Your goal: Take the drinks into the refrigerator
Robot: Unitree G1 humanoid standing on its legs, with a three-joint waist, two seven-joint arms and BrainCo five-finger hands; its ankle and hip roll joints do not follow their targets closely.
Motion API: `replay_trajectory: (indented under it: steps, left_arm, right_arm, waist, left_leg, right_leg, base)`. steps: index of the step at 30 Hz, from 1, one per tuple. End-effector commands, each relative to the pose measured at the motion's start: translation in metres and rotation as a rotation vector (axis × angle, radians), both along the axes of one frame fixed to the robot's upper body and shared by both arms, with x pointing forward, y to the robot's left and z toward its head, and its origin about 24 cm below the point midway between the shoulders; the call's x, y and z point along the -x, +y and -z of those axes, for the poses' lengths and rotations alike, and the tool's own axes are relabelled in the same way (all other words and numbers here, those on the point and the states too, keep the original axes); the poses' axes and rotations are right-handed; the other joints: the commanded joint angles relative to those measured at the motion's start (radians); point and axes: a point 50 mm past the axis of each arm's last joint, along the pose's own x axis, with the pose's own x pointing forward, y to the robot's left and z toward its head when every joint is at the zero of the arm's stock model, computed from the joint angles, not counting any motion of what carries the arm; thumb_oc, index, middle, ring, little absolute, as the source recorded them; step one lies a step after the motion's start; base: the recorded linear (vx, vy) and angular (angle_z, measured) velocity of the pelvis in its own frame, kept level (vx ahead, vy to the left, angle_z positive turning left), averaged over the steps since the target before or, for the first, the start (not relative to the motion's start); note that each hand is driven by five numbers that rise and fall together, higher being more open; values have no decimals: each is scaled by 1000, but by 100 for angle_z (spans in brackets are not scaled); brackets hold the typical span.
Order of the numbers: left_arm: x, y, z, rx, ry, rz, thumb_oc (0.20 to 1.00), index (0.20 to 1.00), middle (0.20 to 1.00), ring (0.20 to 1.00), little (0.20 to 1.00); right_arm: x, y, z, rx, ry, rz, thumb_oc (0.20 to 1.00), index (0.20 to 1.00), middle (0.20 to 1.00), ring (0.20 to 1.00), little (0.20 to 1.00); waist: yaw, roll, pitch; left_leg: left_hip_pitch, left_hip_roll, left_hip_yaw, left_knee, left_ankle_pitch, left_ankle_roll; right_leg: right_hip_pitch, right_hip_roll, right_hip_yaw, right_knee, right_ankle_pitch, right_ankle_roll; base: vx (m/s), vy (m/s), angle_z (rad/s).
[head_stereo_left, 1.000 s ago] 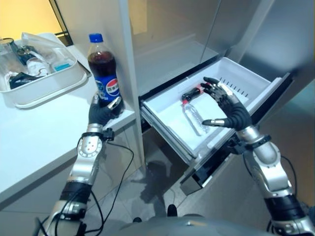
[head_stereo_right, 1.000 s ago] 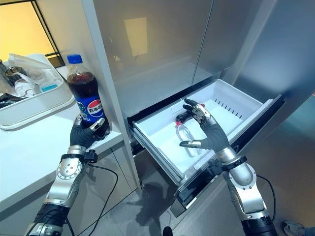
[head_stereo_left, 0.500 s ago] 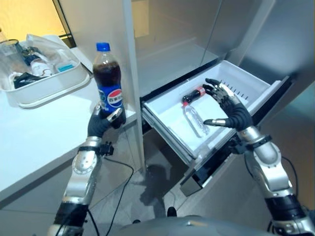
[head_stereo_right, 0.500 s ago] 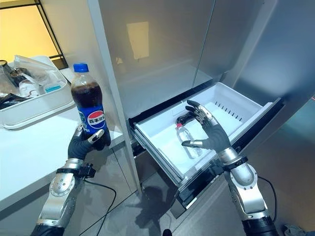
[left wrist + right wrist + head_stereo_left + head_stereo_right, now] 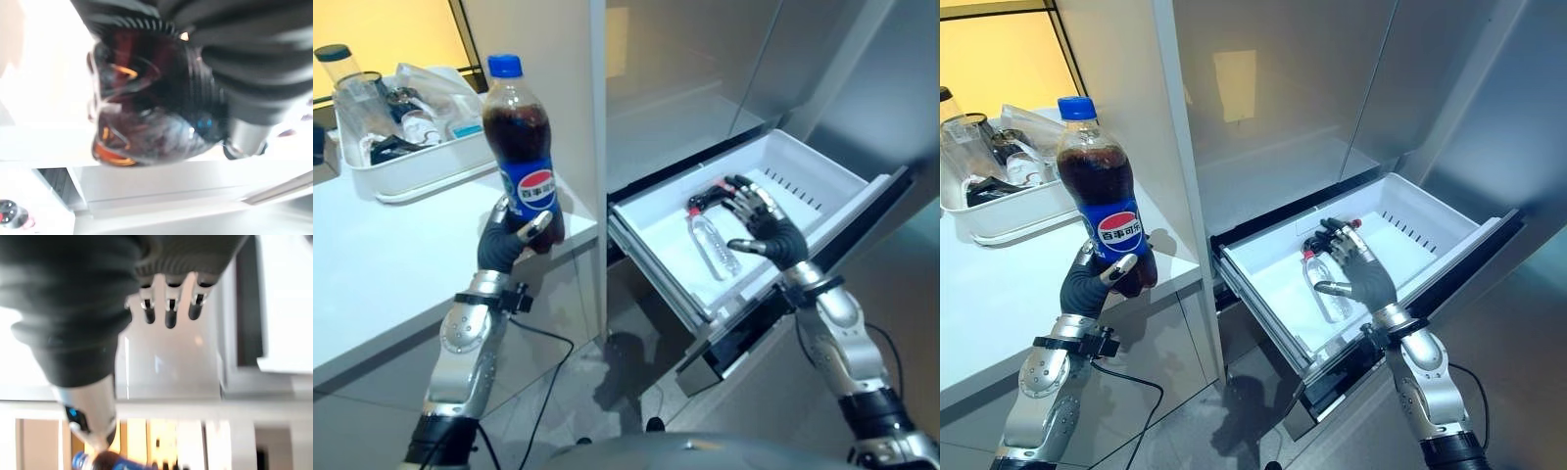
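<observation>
My left hand (image 5: 507, 247) is shut on the lower part of a cola bottle (image 5: 521, 147) with a blue cap and blue label, held upright above the white counter's (image 5: 382, 264) near corner. The left wrist view looks up at the bottle's dark base (image 5: 146, 107). My right hand (image 5: 766, 232) hovers open above the pulled-out white fridge drawer (image 5: 651, 220), fingers relaxed. Below it lies a clear water bottle (image 5: 717, 255). A small dark bottle (image 5: 700, 203) with red on it lies just past the fingertips (image 5: 168, 313).
A white tray (image 5: 411, 168) of clutter and a clear jar (image 5: 352, 83) stand at the back of the counter. A tall pale panel (image 5: 578, 98) separates counter and fridge. The fridge's upper doors (image 5: 1332, 88) are shut. The drawer front (image 5: 773, 313) juts out over the floor.
My left hand has lifted the cola bottle off the counter and holds it higher. The right hand has sunk a little closer to the bottles in the drawer. The camera has shifted.
</observation>
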Motion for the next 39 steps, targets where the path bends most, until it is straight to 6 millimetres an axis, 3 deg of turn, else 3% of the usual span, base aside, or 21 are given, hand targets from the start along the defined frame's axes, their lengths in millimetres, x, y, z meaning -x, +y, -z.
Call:
replay_trajectory:
  steps: [1,7,18,25,39]
  left_arm:
    - [3,-21,-57,-7,-280,191,200,200,200,200,200]
    - [7,-34,-53,-69,-240,325,200,200,200,200,200]
    - [11,-47,-45,-193,-170,498,200,200,200,200,200]
    - [10,-58,-42,-218,-145,578,200,200,200,200,200]
    - [11,-71,-32,-255,-91,679,200,200,200,200,200]
  right_arm:
    - [-15,4,-22,-78,-40,-114,1000,1000,1000,1000,1000]
    - [-19,22,-33,-116,0,-331,1000,1000,1000,1000,1000]
    - [-27,45,-19,-216,127,-447,1000,1000,1000,1000,1000]
    - [-37,55,-24,-224,116,-454,1000,1000,1000,1000,1000]
    - [-30,85,-13,-251,171,-552,1000,1000,1000,1000,1000]
  waist:
    - [31,-27,-25]
    - [40,-22,-19]
    - [46,-8,-20]
    - [49,-3,-17]
    - [55,4,-14]
  left_leg:
    - [29,9,-51,1,-68,-22]
    - [26,6,-53,1,-64,-22]
    - [32,4,-48,1,-67,-21]
    - [36,5,-42,1,-66,-20]
    - [43,9,-37,1,-70,-21]
  right_leg:
    - [42,-50,-62,35,-15,95]
    - [44,-55,-68,32,-12,99]
    - [49,-59,-63,28,-10,103]
    - [45,-59,-58,32,-9,106]
    - [51,-56,-60,32,-16,105]
  base:
    - [-27,0,5]
    - [-5,2,1]
    - [-2,1,0]
    - [-3,1,-1]
    - [0,0,0]
